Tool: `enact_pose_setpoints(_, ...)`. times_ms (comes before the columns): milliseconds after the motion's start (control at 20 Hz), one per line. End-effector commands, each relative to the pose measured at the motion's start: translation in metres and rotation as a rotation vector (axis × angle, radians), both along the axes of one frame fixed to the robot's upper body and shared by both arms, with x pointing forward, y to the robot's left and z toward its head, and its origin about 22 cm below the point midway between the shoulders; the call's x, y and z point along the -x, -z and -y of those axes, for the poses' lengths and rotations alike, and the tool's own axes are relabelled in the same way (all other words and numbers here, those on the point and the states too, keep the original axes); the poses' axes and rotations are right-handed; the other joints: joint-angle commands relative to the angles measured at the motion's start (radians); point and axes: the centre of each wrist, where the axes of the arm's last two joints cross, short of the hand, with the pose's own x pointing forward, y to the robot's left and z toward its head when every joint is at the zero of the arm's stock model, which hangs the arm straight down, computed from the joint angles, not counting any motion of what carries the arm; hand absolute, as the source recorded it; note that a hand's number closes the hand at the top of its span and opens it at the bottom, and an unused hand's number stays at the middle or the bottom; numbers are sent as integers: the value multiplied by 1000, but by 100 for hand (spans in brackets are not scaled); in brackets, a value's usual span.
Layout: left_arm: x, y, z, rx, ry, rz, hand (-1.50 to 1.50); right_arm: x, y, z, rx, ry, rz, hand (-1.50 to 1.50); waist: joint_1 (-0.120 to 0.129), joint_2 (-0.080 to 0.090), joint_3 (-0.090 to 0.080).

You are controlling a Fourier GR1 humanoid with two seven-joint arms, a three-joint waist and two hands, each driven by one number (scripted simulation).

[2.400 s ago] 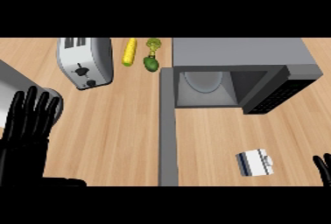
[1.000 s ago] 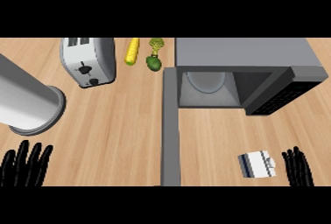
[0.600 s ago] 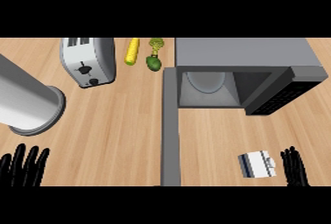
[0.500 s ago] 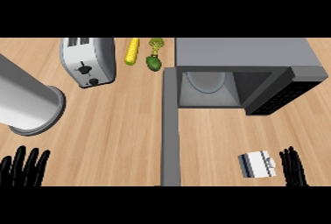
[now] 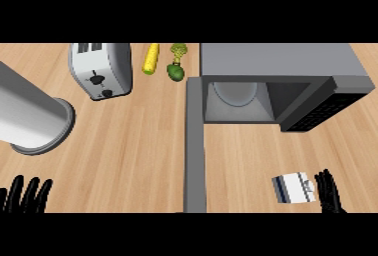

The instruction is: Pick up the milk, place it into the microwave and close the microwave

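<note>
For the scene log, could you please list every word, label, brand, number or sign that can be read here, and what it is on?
No text can be read.
Milk carton: blue and white panels, no legible lettering.
Microwave: dark control panel on its right, markings too small to read.
Toaster: two dark knobs, no labels visible.

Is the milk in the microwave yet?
Not yet. The milk lies on the counter in front of the microwave, whose door stands open. The right hand is open right beside the carton, not holding it. The left hand rests low at the left. Picking up, placing and closing remain.
</note>
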Motion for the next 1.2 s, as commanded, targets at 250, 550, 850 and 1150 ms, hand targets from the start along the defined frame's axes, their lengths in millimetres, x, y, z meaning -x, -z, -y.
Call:
enact_pose_setpoints(250,0,-6,-3,0,-21,13,-150,-26,8,16,22,-35,31,-150,1,0,0)
enact_pose_setpoints(550,4,9,-12,6,-10,-14,-150,-32,13,-14,5,-84,74,-150,-1,0,0)
enact_pose_setpoints(850,12,0,-1,15,20,8,-150,-28,29,-30,-37,-53,34,-150,4,0,0)
enact_pose_setpoints(1150,14,10,-7,-6,14,-7,-150,-59,11,-21,37,54,61,150,3,0,0)
